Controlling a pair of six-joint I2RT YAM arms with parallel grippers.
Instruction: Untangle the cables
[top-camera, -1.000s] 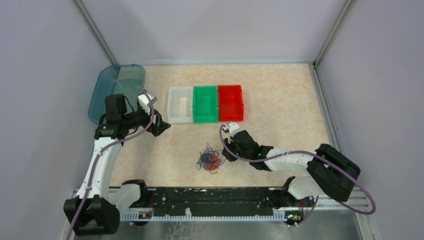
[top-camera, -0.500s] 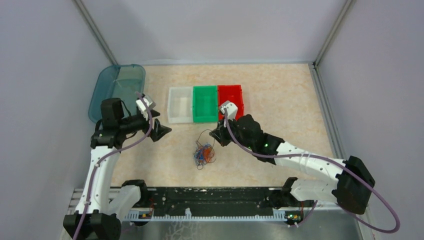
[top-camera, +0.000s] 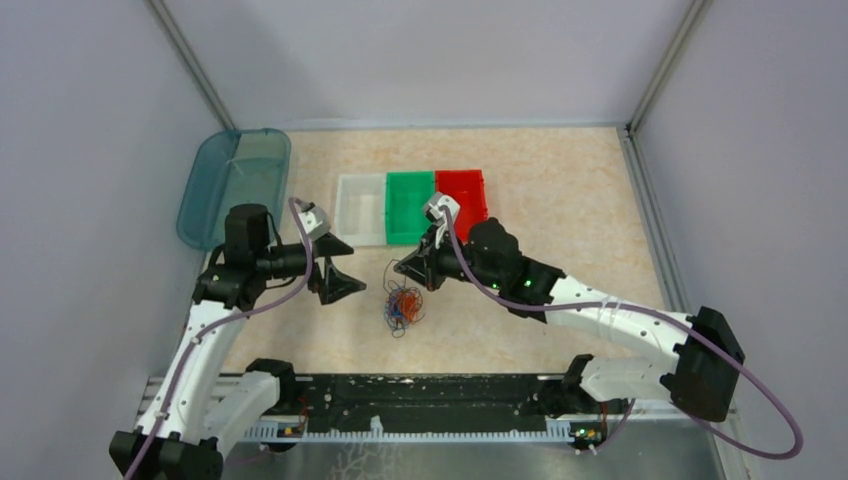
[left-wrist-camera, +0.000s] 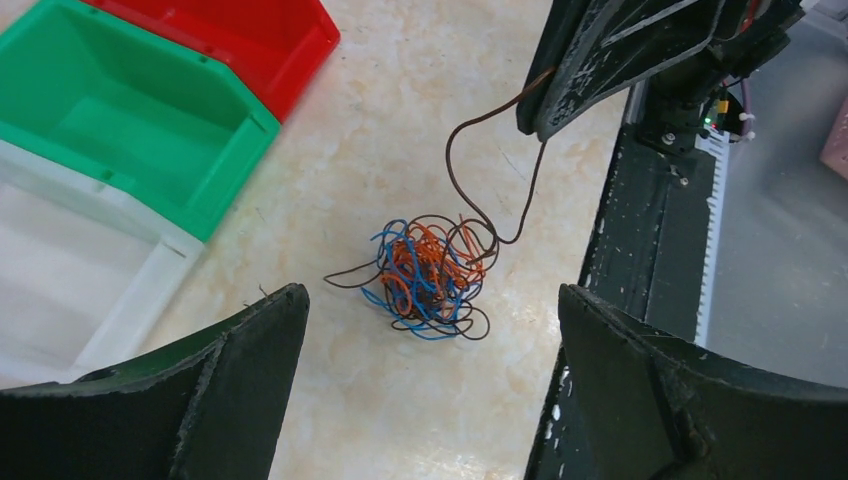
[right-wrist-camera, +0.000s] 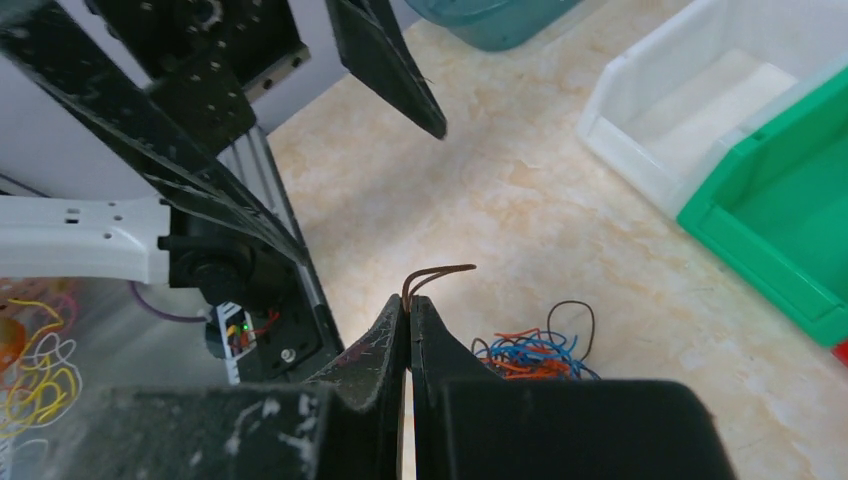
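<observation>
The right end effector (right-wrist-camera: 410, 305) has its flat, scuffed black fingers pressed together on a thin dark brown wire (right-wrist-camera: 440, 270). The wire's doubled end pokes out just past the tips, and the rest droops in a slack loop down to the cables (left-wrist-camera: 432, 272). These form a small springy clump of curly blue, orange-red and dark brown strands. The clump lies on the beige, mottled tabletop (top-camera: 560, 200), in front of the green bin (top-camera: 410, 208) and between the two end effectors. The right arm reaches diagonally from its near-right base, its wrist raised above the clump and tilted down to the left. The left end effector (top-camera: 345, 266) is spread wide and holds nothing. Its matte, wedge-shaped black fingers point right toward the clump, with the arm rising from the near-left base and bent at the elbow. Beyond, three smooth rectangular plastic bins stand touching in a row, with a white bin (top-camera: 360, 210) left of the green and a red bin (top-camera: 462, 205) right of it. A translucent teal tray (top-camera: 235, 180) with rounded corners sits at the far left.
</observation>
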